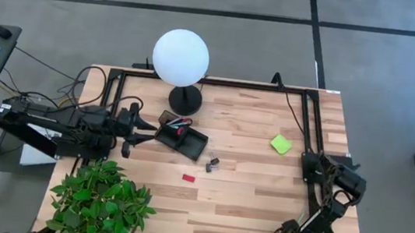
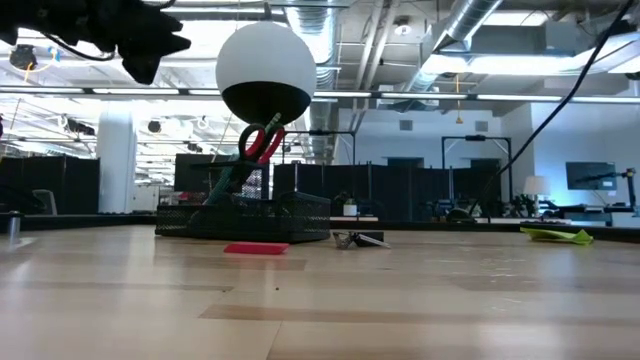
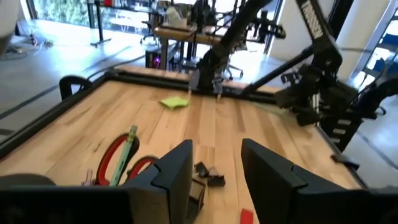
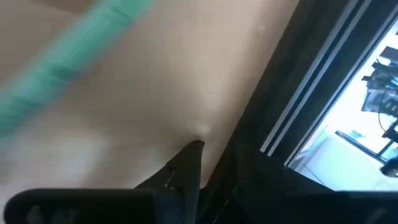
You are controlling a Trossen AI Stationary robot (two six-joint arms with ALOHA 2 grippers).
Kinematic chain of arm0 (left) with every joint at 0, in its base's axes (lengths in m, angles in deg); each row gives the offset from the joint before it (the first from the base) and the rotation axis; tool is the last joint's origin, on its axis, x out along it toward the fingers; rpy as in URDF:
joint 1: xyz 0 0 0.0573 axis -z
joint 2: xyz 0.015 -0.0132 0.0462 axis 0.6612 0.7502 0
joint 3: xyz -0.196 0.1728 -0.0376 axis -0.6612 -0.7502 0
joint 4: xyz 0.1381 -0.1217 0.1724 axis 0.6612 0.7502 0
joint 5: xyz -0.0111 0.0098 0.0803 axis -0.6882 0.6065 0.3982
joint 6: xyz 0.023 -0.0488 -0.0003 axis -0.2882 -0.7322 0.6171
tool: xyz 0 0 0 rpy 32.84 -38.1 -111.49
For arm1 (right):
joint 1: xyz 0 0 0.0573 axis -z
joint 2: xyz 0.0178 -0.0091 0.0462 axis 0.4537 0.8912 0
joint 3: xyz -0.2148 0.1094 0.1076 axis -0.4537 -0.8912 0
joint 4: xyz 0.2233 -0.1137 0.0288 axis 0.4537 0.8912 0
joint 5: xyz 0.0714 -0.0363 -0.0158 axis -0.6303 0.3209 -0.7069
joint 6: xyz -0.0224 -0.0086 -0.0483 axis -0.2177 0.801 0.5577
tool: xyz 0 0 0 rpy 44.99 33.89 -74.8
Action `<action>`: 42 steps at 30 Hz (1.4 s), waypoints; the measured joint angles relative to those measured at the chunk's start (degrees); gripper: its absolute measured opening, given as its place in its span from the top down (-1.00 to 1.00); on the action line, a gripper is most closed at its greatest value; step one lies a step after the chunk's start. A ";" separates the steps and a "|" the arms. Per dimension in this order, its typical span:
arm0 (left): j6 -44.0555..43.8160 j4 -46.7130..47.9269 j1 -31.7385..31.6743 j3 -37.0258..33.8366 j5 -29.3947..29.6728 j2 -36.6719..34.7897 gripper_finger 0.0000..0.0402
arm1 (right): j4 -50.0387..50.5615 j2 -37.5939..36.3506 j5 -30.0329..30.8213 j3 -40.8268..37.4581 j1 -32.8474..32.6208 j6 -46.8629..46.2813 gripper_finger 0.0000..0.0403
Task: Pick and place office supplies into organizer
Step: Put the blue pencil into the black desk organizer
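Pale wood planks made up the bench [image 1: 260, 209], framed by a black rail along its back and sides. On it, near the round black lamp base with its white globe [image 1: 180, 57], lay the small black rectangular plastic organizer [image 1: 182, 138], already carrying the red-handled scissors [image 3: 115, 160] and a light-green pen [image 3: 124, 160], which stood tilted in a compartment so they leaned rather than lay flat. The left gripper [image 3: 217, 171] hung just beside the organizer, fingers parted and grasping nothing, probably having let go there. The right gripper [image 1: 344, 193] waited at the bench's right edge; I could not tell whether it was released or clenched, since its own wrist view showed only a blurred dark fingertip against the wood. Still loose on the bench were the lime-green sticky-note pad [image 1: 281, 144], well apart, the small red block [image 1: 188, 178] and the tiny black clips [image 1: 212, 163], near the organizer. Which compartments held what was hidden by the walls.
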 joint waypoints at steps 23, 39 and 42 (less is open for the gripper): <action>1.11 -6.79 0.00 0.02 -0.02 0.02 0.34 | 8.71 -5.77 50.95 -0.43 11.93 8.70 0.51; -2.35 -2.91 0.00 0.02 -0.04 0.02 0.34 | -9.88 -4.43 100.22 0.68 23.88 25.71 0.51; -2.52 -2.17 0.00 0.02 -0.04 0.04 0.34 | -24.40 -1.44 103.19 0.63 26.86 34.97 0.51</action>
